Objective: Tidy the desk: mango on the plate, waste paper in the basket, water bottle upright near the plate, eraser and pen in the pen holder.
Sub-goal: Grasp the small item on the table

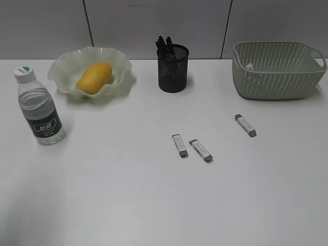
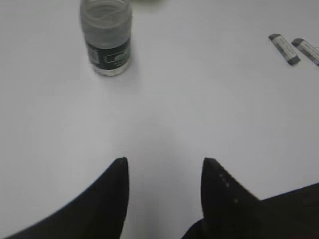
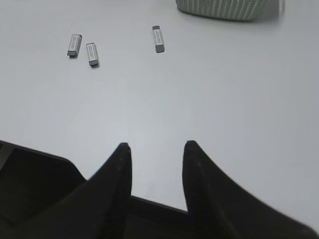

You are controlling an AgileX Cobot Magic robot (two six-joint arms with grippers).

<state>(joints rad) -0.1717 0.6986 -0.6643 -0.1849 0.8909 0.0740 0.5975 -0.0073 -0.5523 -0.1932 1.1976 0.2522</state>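
A: Grey-capped erasers, three (image 1: 180, 145) (image 1: 201, 150) (image 1: 245, 125), lie flat on the desk (image 1: 128, 205), well apart from the pen holder (image 1: 173, 67); the risk?
B: Both grippers (image 2: 164, 164) (image 3: 156, 148) hang spread, empty; thin erasers could skid from closing fingers.

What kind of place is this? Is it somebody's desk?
It looks like a desk set up for practice, maybe in a lab. The plain white desk holds a black mesh pen holder with pens, three erasers lying loose, and a water bottle. The wall behind is bare grey panels.
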